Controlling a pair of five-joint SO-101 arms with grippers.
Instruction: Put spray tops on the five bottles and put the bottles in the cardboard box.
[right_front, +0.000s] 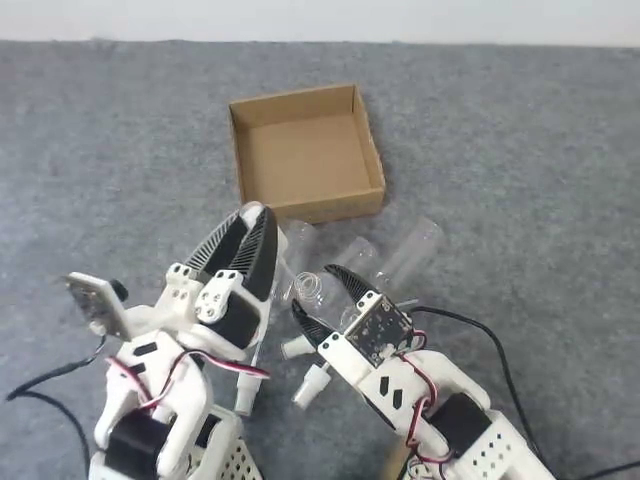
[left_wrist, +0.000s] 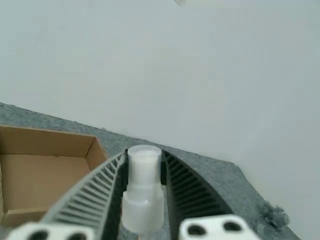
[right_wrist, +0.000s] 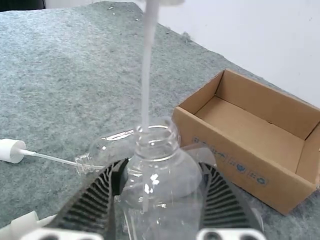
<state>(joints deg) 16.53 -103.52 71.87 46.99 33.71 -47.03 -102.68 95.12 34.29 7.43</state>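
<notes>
Closest to me, my left end effector (left_wrist: 144, 157) pinches a white spray top (left_wrist: 144, 192) by its head. My right end effector (right_wrist: 161, 169) clamps an upright clear bottle (right_wrist: 159, 145), and the dip tube (right_wrist: 147, 65) runs down into the bottle's mouth. Beyond on the worktop (right_front: 520, 150) sits the cardboard box (right_front: 300, 155), with spare bottles (right_front: 410, 245) lying near its front wall and loose tops (right_front: 312, 382) between the arms. The bottle looks light, thin-walled and slick, so I'd squeeze gently at the shoulder. Its base is cut off, and the overlapping clear bottles are perhaps three; I can't count them.
</notes>
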